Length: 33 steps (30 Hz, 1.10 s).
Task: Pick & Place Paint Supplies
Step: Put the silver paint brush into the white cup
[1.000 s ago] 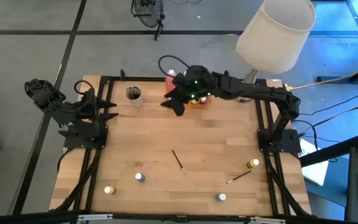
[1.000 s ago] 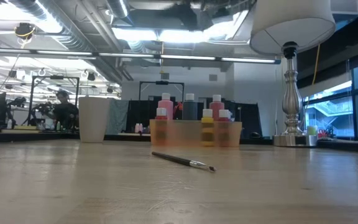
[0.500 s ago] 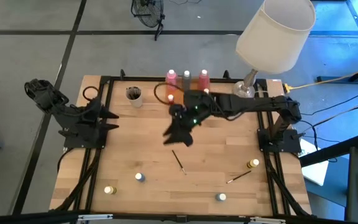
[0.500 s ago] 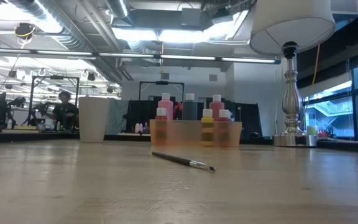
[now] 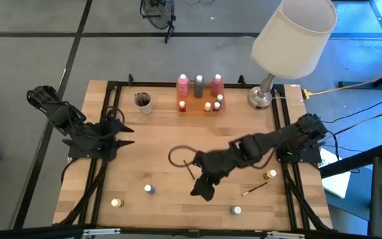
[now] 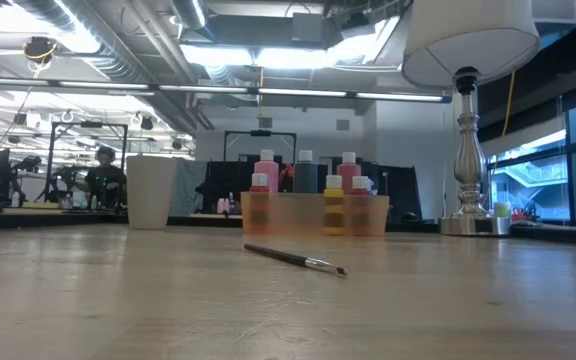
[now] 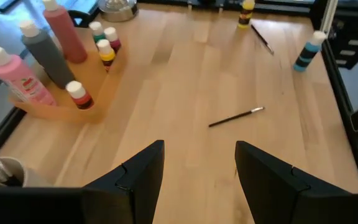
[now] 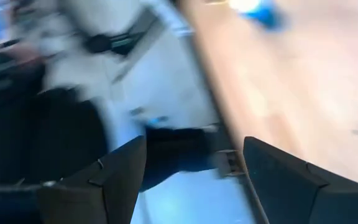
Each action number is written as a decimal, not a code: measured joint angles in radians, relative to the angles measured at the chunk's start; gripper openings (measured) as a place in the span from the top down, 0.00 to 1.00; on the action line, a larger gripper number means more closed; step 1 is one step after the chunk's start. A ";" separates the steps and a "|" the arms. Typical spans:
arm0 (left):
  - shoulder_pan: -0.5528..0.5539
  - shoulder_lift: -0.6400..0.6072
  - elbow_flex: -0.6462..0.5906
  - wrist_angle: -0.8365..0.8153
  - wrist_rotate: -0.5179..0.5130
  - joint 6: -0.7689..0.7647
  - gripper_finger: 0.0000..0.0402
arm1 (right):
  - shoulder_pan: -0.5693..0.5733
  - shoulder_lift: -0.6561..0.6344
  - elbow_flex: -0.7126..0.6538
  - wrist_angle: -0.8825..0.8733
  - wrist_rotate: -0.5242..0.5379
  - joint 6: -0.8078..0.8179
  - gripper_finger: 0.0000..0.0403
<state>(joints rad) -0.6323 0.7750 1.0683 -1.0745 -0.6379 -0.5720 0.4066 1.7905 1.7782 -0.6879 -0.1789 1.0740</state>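
Right pincer (image 5: 203,188), spread and empty, hangs near the table's front edge beside a brush (image 5: 190,170); left pincer (image 5: 126,129) spread at the left edge.

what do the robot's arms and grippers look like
Both arms are black, jointed and bulky, on black frames at the table's sides. A black cable loops beside the right arm's wrist, by the right gripper. Each gripper has two flat, dark, wedge-shaped fingers, seen on the left gripper. No markings show.
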 joint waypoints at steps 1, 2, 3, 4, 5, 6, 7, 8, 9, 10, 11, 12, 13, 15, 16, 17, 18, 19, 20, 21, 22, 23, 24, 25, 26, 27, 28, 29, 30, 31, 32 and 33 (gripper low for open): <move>-0.001 0.012 0.000 0.004 0.006 -0.001 0.52 | 0.014 0.000 0.000 -0.050 0.069 0.027 0.32; -0.002 0.023 0.000 0.004 0.011 -0.007 0.52 | 0.026 0.000 -0.001 -0.099 0.132 0.052 0.32; -0.003 0.034 0.000 0.004 0.015 -0.014 0.52 | 0.037 0.001 -0.001 -0.147 0.197 0.079 0.32; -0.003 0.044 0.000 0.004 0.024 -0.022 0.52 | 0.047 0.001 -0.001 -0.190 0.255 0.109 0.32; -0.007 0.054 0.000 0.004 0.037 -0.030 0.52 | 0.057 0.001 -0.001 -0.225 0.304 0.138 0.32; -0.010 0.065 0.000 0.004 0.052 -0.039 0.52 | 0.067 0.004 -0.001 -0.251 0.343 0.163 0.32; -0.015 0.076 0.000 0.004 0.063 -0.045 0.52 | 0.076 0.007 -0.001 -0.266 0.367 0.180 0.32; -0.021 0.087 0.000 0.004 0.076 -0.052 0.52 | 0.085 0.009 -0.001 -0.277 0.377 0.189 0.32; -0.028 0.097 0.000 0.004 0.087 -0.059 0.52 | 0.093 0.011 -0.002 -0.283 0.377 0.194 0.32; -0.036 0.106 0.000 0.005 0.093 -0.067 0.52 | 0.100 0.018 -0.002 -0.280 0.377 0.195 0.32; -0.043 0.114 0.000 0.006 0.100 -0.078 0.52 | 0.103 0.025 -0.002 -0.268 0.371 0.201 0.32; -0.051 0.121 0.000 0.008 0.107 -0.091 0.52 | 0.108 0.031 -0.002 -0.267 0.365 0.207 0.32; -0.059 0.129 0.000 0.009 0.113 -0.106 0.52 | 0.113 0.041 -0.002 -0.274 0.352 0.218 0.32; -0.075 0.143 0.000 0.010 0.116 -0.133 0.52 | 0.115 0.062 -0.002 -0.259 0.314 0.235 0.32; -0.085 0.151 0.000 0.010 0.117 -0.148 0.52 | 0.116 0.073 -0.002 -0.262 0.294 0.243 0.32; -0.094 0.156 0.000 0.011 0.117 -0.160 0.52 | 0.117 0.085 -0.002 -0.263 0.272 0.247 0.32; -0.102 0.162 0.000 0.015 0.117 -0.173 0.52 | 0.117 0.096 -0.002 -0.259 0.255 0.247 0.32; -0.111 0.169 0.000 0.020 0.117 -0.180 0.52 | 0.117 0.107 -0.002 -0.257 0.244 0.248 0.32; -0.119 0.177 0.000 0.027 0.117 -0.187 0.52 | 0.117 0.114 -0.002 -0.255 0.235 0.251 0.32; -0.127 0.183 0.000 0.037 0.116 -0.193 0.52 | 0.118 0.123 -0.002 -0.255 0.230 0.254 0.32; -0.136 0.189 0.000 0.047 0.114 -0.198 0.52 | 0.115 0.130 -0.002 -0.251 0.223 0.254 0.32; -0.145 0.195 0.000 0.062 0.110 -0.202 0.52 | 0.113 0.137 -0.002 -0.247 0.220 0.254 0.32; -0.153 0.201 0.000 0.078 0.110 -0.203 0.52 | 0.109 0.145 -0.002 -0.249 0.219 0.254 0.32; -0.160 0.207 0.000 0.097 0.110 -0.203 0.52 | 0.105 0.151 -0.002 -0.253 0.219 0.254 0.32; -0.167 0.213 0.000 0.116 0.110 -0.203 0.52 | 0.101 0.156 -0.002 -0.254 0.219 0.254 0.32; -0.173 0.218 0.000 0.132 0.110 -0.203 0.52 | 0.097 0.158 -0.002 -0.255 0.219 0.254 0.32; -0.179 0.223 0.000 0.146 0.109 -0.203 0.52 | 0.092 0.161 -0.002 -0.260 0.219 0.253 0.32; -0.184 0.227 0.000 0.158 0.109 -0.203 0.52 | 0.087 0.165 -0.002 -0.264 0.219 0.253 0.32; -0.188 0.233 0.000 0.173 0.107 -0.203 0.52 | 0.083 0.171 -0.002 -0.269 0.219 0.250 0.32; -0.193 0.238 0.000 0.188 0.104 -0.204 0.52 | 0.079 0.175 -0.002 -0.278 0.219 0.250 0.32; -0.197 0.245 0.000 0.202 0.095 -0.208 0.52 | 0.077 0.181 -0.002 -0.289 0.219 0.250 0.32; -0.200 0.252 0.000 0.218 0.080 -0.217 0.52 | 0.074 0.185 -0.002 -0.291 0.219 0.251 0.32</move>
<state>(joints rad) -0.8325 1.0274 1.0683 -0.8568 -0.5578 -0.7889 0.4807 1.9755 1.7763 -0.9790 0.0399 1.3245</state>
